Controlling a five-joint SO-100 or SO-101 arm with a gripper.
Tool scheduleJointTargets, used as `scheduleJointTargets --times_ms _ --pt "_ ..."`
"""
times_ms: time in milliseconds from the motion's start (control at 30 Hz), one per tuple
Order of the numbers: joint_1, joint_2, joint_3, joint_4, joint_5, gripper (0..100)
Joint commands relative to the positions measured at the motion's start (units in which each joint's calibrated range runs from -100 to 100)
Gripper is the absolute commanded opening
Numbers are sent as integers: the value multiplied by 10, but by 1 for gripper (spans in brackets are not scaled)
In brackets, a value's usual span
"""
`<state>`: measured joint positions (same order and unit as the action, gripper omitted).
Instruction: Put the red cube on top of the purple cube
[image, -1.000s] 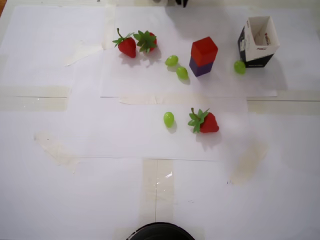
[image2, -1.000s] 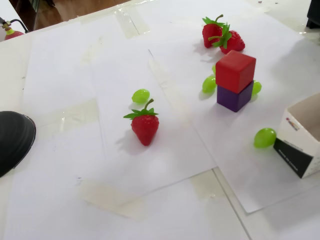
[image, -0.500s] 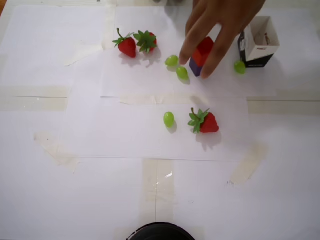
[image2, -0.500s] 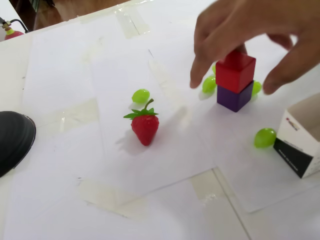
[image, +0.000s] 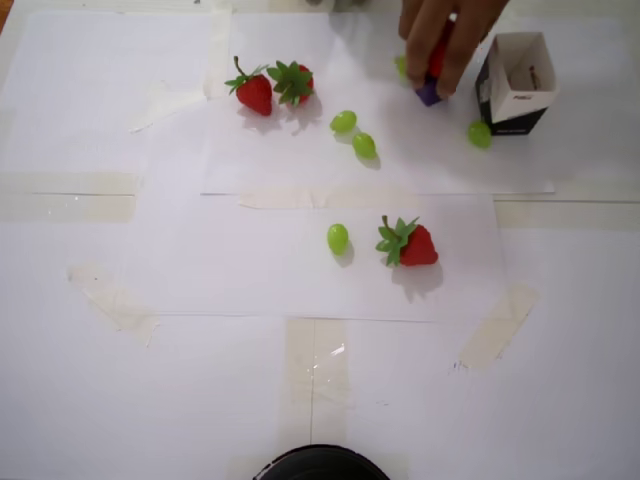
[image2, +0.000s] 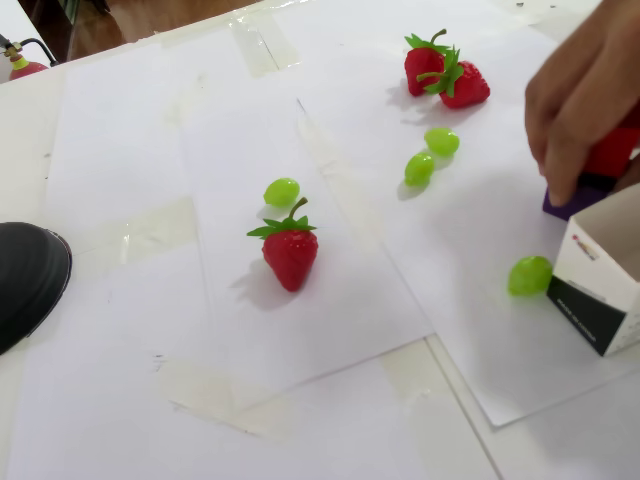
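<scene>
Gripping both blocks at once, a person's hand (image: 440, 35) is reaching in from the top edge of the overhead view, its fingers (image2: 560, 170) curling narrowly around the red cube (image2: 612, 152), which is sitting above the purple cube (image2: 575, 200). Only a corner of purple is showing under the fingertips in the overhead view, just beside the black-and-white paper box (image: 517, 85). The robot's gripper is not appearing in either view, so I cannot tell how its jaws are standing. Judging from this, the blocks are being handled by the person rather than by the arm, and the stacking itself is not something the arm is working on right now. Doing this step well is probably meaning setting the blocks down flat on bare paper (image: 300, 270), well apart from the box and from the green grape (image2: 529, 275) lying near its corner, so that nothing is crowding the faces to be pinched. Keeping them away from the lone strawberry (image: 408, 243) and the strawberry pair (image: 272, 85) is also helping, since their red could be confusing the target.
</scene>
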<state>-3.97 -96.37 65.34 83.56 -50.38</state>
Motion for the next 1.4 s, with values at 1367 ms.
scheduleJointTargets --times_ms 1367 --pt "-17 557 -396 -72 37 0"
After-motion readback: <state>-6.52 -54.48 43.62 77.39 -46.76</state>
